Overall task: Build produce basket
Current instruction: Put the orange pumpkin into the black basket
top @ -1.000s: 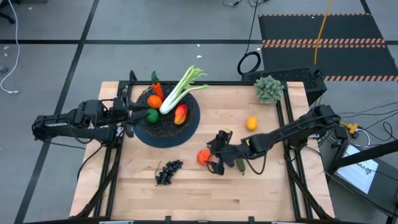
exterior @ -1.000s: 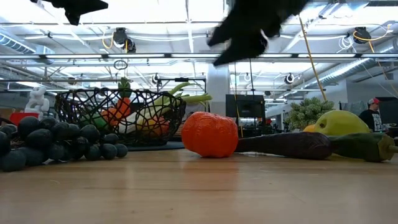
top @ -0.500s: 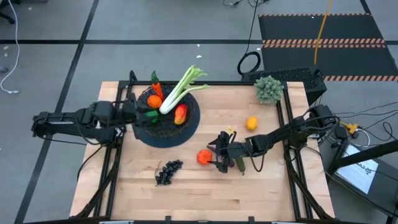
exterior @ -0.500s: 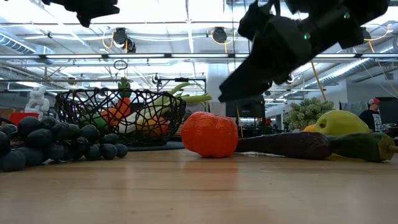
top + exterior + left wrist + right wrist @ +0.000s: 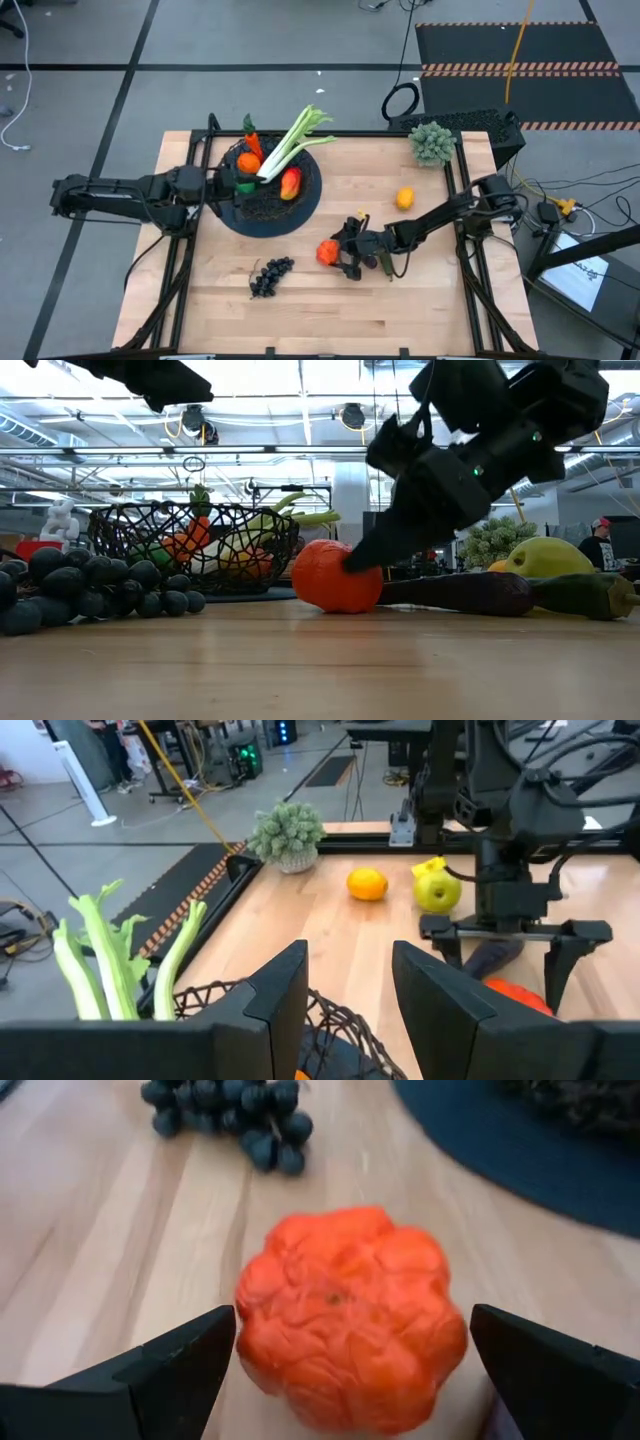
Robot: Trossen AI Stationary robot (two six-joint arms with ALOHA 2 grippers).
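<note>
Outside the basket (image 5: 268, 205) one orange (image 5: 327, 252), one bunch of grapes (image 5: 270, 276), one lemon (image 5: 404, 198), one apple (image 5: 437, 891) and one eggplant (image 5: 460, 593) are lying. The right gripper (image 5: 343, 255) is straddling the orange, fingers spread wide. The left gripper (image 5: 228, 182) is hovering open over the basket's rim. The low and high views are showing a cucumber (image 5: 585, 596) beside the eggplant.

Words: none can be read.
Labels: none on the fruit or the table (nothing near either claw has writing).
Numbers: none.
</note>
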